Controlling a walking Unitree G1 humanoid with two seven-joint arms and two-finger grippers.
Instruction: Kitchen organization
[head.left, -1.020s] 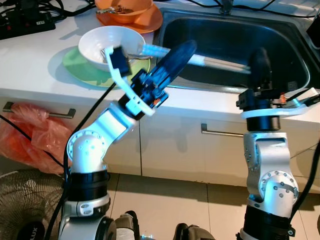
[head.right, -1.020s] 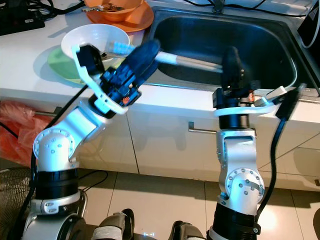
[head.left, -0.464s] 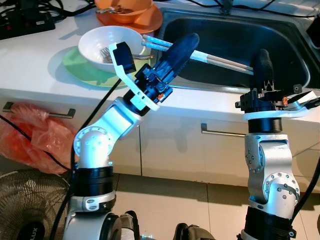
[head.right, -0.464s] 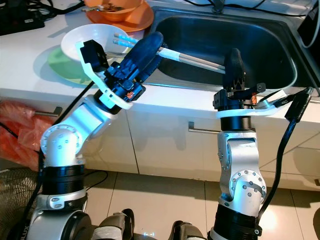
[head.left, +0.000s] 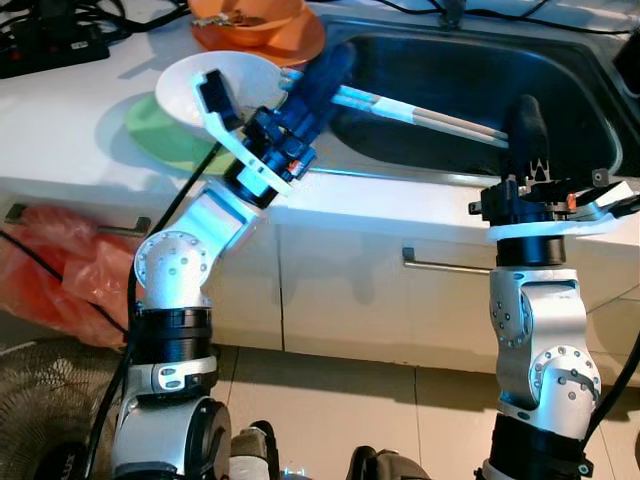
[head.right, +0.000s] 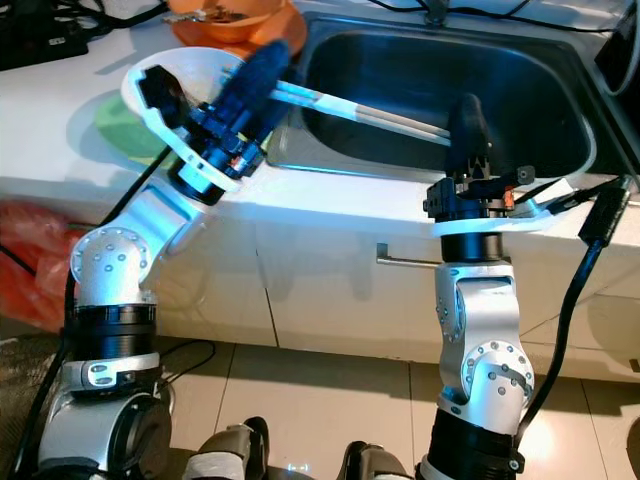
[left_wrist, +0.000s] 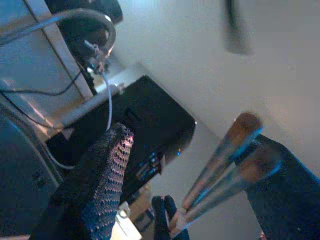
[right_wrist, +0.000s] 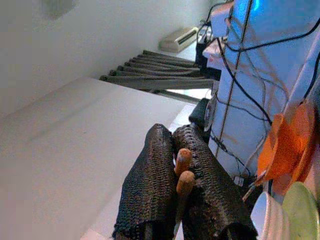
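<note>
Item 1, far left: red plastic bag (head.left: 50, 265) hanging at the cabinet front, below the white countertop (head.left: 70, 120).

Item 2: green plate (head.left: 160, 140) on the countertop, with a white bowl (head.left: 215, 85) on it; behind them an orange bowl (head.left: 250, 12) on an orange plate, beside the sink's left rim.

Item 3: left gripper (head.left: 325, 75), raised over the sink's left edge just beside the white bowl. The left wrist view shows its fingers (left_wrist: 97, 187) parted, with the near ends of the chopsticks (left_wrist: 220, 170) lying between them; whether either finger bears on the sticks cannot be told.

Item 4: chopsticks, a pair, pale with light blue ends. Long axis runs across the steel sink (head.left: 460, 60), from the left gripper at the left rim to the right gripper at the front right. The pair hangs above the basin, clear of its floor.

Item 5: right gripper (head.left: 527, 125), upright over the sink's front edge, fingers pressed together on the far ends of the chopsticks, as the right wrist view confirms (right_wrist: 182, 172).

Judgement: a transfer between the arms looks to be under way; the right holds firmly, so the next move depends on the left closing squarely across the sticks' axis.

Item 6, surroundings: white cabinet fronts with bar handles (head.left: 445, 265); tiled floor (head.left: 350, 400) below.
</note>
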